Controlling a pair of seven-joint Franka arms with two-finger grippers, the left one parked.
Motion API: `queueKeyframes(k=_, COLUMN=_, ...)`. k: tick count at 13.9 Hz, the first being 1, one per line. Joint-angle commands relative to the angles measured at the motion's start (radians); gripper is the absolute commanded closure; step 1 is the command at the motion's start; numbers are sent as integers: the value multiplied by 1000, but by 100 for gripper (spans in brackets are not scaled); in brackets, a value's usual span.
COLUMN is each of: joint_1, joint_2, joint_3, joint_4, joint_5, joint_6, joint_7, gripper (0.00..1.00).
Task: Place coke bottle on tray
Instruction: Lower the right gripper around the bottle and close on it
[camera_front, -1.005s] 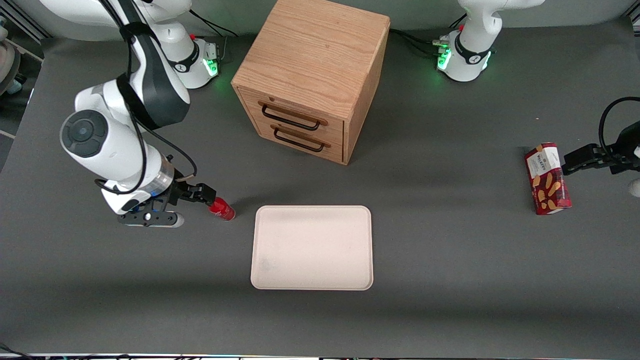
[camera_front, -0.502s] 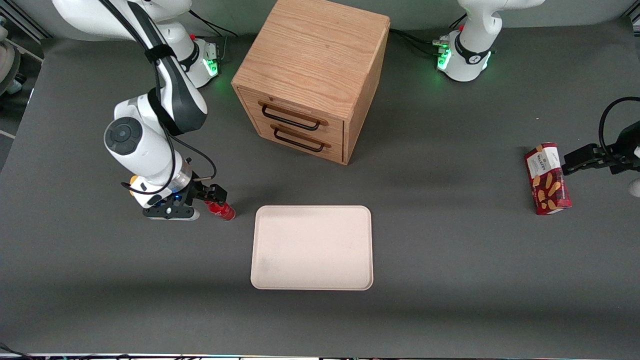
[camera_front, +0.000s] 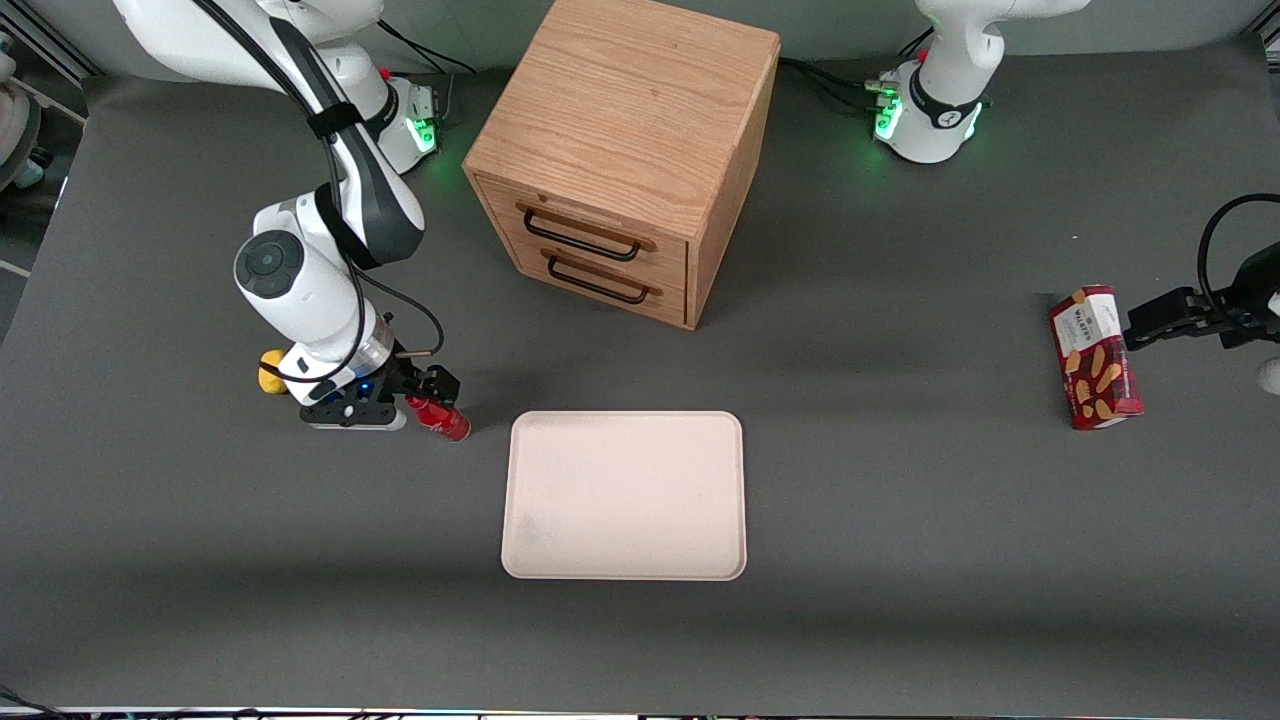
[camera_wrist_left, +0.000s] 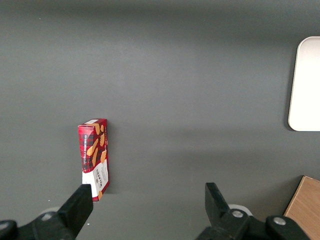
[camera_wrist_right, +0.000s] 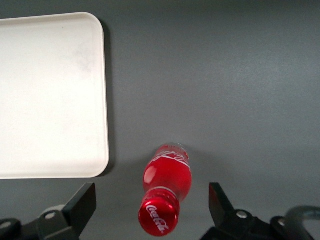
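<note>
The coke bottle (camera_front: 446, 423), small, glossy red with a red cap, stands upright on the grey table just beside the tray's corner farthest from the front camera, toward the working arm's end. The tray (camera_front: 625, 495) is large, flat, cream-pink and bare. My right gripper (camera_front: 428, 388) is open and low over the bottle's top. In the right wrist view the bottle (camera_wrist_right: 166, 192) sits between the two spread fingers (camera_wrist_right: 82, 202) without touching them, my gripper (camera_wrist_right: 151, 197) is centred over its cap, and the tray (camera_wrist_right: 50, 95) lies beside it.
A wooden drawer cabinet (camera_front: 620, 150) stands farther from the front camera than the tray. A yellow lump (camera_front: 270, 372) lies by the working arm's wrist. A red biscuit box (camera_front: 1095, 357) lies toward the parked arm's end and shows in the left wrist view (camera_wrist_left: 95, 157).
My right arm has come down, keeping the open gripper near the bottle. The bottle and tray have not moved.
</note>
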Motion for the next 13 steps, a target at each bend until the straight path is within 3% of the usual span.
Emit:
queueKeyframes(k=1, joint_1=5, joint_2=-32, joint_3=-7, joint_4=-26, joint_5=12, joint_6=15, joint_7=1, gripper=0)
queueKeyframes(k=6, joint_1=4, joint_2=-18, joint_3=-7, joint_4=-18, joint_5=9, joint_6=23, joint_7=1, gripper=0)
queueKeyframes(k=7, joint_1=4, joint_2=-18, joint_3=-7, joint_4=-18, joint_5=9, joint_6=23, joint_7=1, gripper=4)
queueKeyframes(k=13, joint_1=4, joint_2=-18, joint_3=-5, joint_4=-16, joint_5=5, joint_6=17, joint_7=1, gripper=70)
